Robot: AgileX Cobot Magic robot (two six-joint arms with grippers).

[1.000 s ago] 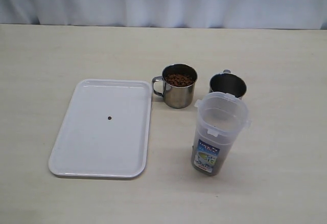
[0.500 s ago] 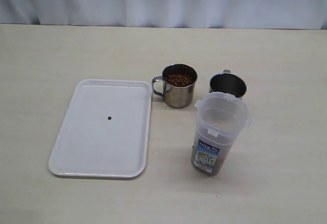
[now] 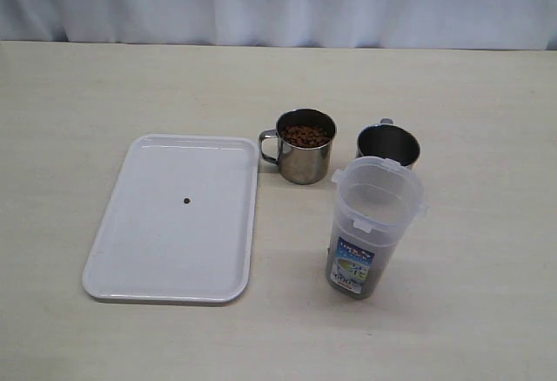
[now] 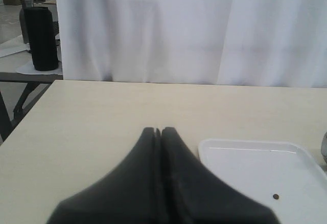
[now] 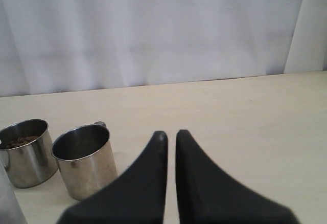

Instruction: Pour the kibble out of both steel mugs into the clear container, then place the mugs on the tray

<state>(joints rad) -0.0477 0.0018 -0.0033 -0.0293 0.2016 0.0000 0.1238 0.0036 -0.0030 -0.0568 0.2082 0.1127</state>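
Two steel mugs stand side by side behind the clear container (image 3: 375, 224). The left mug (image 3: 305, 148) holds brown kibble (image 3: 305, 136); the right mug (image 3: 388, 145) looks dark inside and I cannot tell its contents. The container has a dark layer at its bottom. The white tray (image 3: 117, 250) lies left of the mugs, with one dark speck (image 3: 186, 200) on it. Neither gripper appears in the exterior view. My left gripper (image 4: 157, 130) is shut and empty, beside the tray (image 4: 245, 165). My right gripper (image 5: 171, 133) is shut and empty, beside the nearer mug (image 5: 84, 160); the kibble mug (image 5: 25, 152) is behind it.
A white curtain (image 3: 278, 3) hangs behind the pale table (image 3: 87, 85). In the left wrist view a black cylinder (image 4: 41, 37) stands on a separate table beyond this table's edge.
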